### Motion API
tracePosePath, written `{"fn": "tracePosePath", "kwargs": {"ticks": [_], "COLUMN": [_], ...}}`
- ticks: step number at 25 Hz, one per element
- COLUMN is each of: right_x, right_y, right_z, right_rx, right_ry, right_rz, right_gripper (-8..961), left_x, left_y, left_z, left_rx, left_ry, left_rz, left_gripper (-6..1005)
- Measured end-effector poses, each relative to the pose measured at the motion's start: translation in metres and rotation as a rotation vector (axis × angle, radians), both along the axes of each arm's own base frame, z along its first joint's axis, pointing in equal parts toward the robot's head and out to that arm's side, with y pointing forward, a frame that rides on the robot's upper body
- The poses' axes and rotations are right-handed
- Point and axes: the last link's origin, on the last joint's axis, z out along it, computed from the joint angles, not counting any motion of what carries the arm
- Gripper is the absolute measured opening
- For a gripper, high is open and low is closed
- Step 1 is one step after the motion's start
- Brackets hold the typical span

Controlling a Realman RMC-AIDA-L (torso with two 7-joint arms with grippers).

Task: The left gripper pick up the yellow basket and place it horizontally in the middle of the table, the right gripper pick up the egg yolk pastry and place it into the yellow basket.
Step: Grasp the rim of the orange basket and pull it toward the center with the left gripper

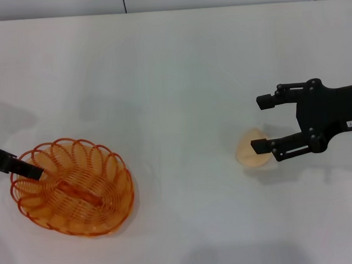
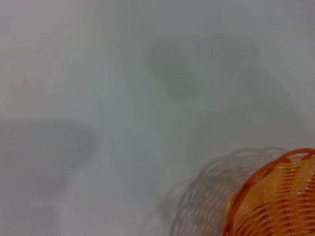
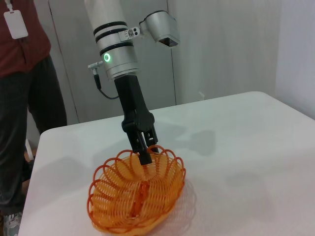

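Observation:
The yellow basket (image 1: pixel 72 187) lies on the white table (image 1: pixel 173 78) at the near left. My left gripper (image 1: pixel 24 169) comes in from the left edge and is closing on the basket's left rim, one finger inside the rim. The right wrist view shows this gripper at the basket (image 3: pixel 138 196), and the left wrist view shows a part of the basket (image 2: pixel 275 201). The egg yolk pastry (image 1: pixel 253 151) lies on the table at the right. My right gripper (image 1: pixel 264 122) is open, and its near fingertip overlaps the pastry's right half.
The table's far edge (image 1: pixel 168 10) meets a grey wall. In the right wrist view a person (image 3: pixel 22 78) stands beyond the table's far corner, behind the left arm (image 3: pixel 118 54).

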Motion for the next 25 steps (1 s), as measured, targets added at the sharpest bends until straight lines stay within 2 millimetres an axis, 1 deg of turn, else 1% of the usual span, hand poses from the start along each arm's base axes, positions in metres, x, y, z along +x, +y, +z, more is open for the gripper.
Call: {"fn": "tracePosePath", "kwargs": {"ticks": [9, 15, 17, 25], "right_x": [0.0003, 0.0004, 0.0005, 0.0003], "right_y": [0.0003, 0.0005, 0.0005, 0.0008], "right_z": [0.0007, 0.0012, 0.0013, 0.0019], "right_rx": [0.002, 0.004, 0.005, 0.008], "right_ry": [0.001, 0.002, 0.002, 0.001], "right_rz": [-0.001, -0.002, -0.002, -0.002], "right_gripper": [858, 858, 858, 857], "left_x": [-0.0003, -0.0004, -0.0004, -0.0006], "left_y": [-0.0002, 0.0000, 0.0000, 0.0002], "left_z": [-0.0039, -0.0049, -0.0054, -0.0066], "left_rx": [-0.011, -0.014, -0.014, -0.019], "left_ry": [-0.005, 0.002, 0.002, 0.011], "left_rz": [0.002, 0.000, 0.000, 0.001], "left_gripper": [430, 323, 316, 210]}}
